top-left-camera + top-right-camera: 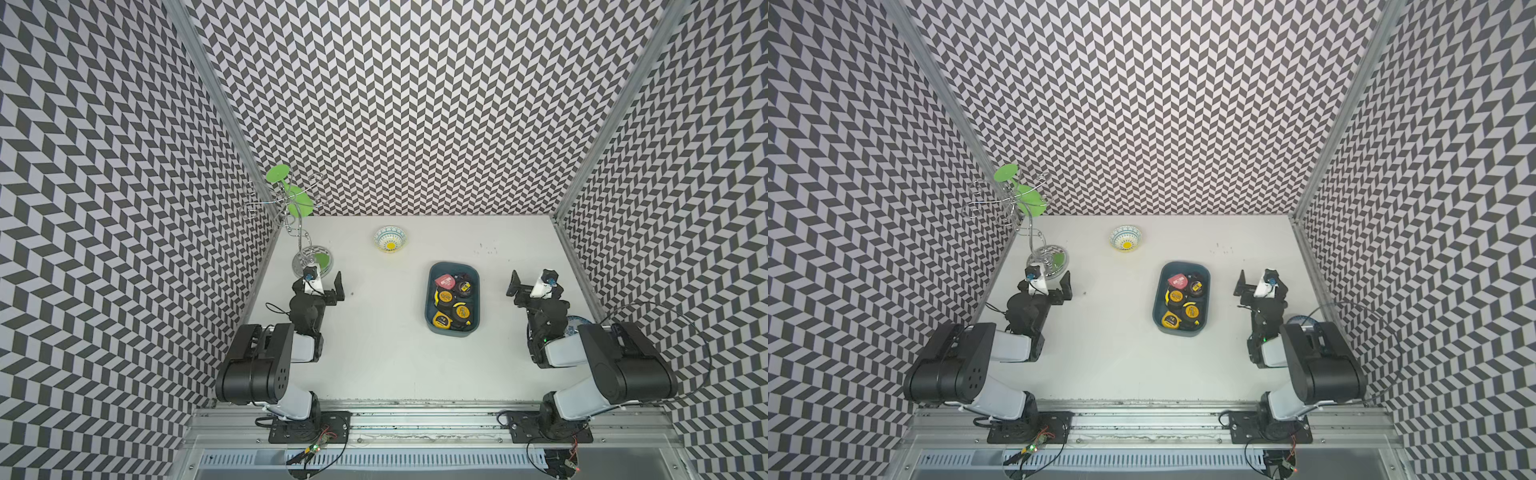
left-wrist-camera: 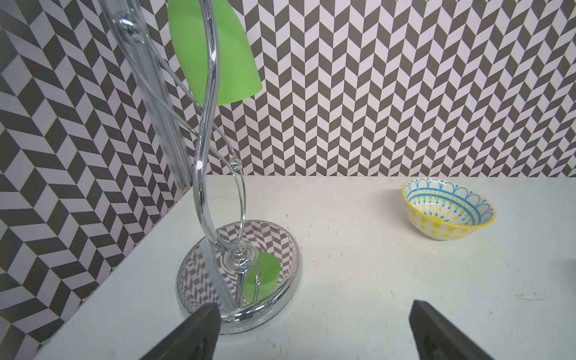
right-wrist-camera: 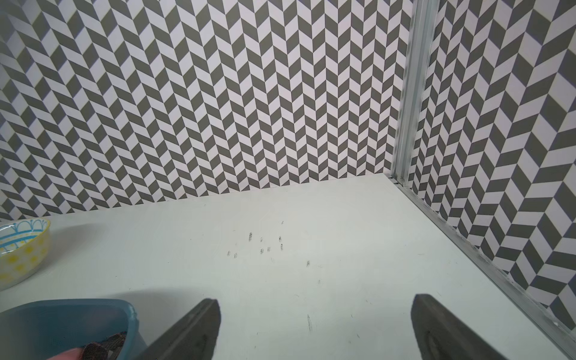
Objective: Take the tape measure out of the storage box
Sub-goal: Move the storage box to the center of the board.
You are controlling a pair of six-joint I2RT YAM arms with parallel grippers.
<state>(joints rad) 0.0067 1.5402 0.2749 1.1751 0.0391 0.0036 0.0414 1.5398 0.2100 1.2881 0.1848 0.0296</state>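
- tape measures: where are they seen?
- five are packed inside the storage box, set right of the table's middle.
- and the grippers?
- the left gripper is spread wide, empty, near a chrome stand; the right gripper is likewise spread, empty, near the box.

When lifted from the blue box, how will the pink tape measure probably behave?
The pink tape measure looks like a rigid case, so probably stiff. It lies crowded beside a yellow tape measure in the storage box, so neighbours may shift. Its rounded shell might slip.
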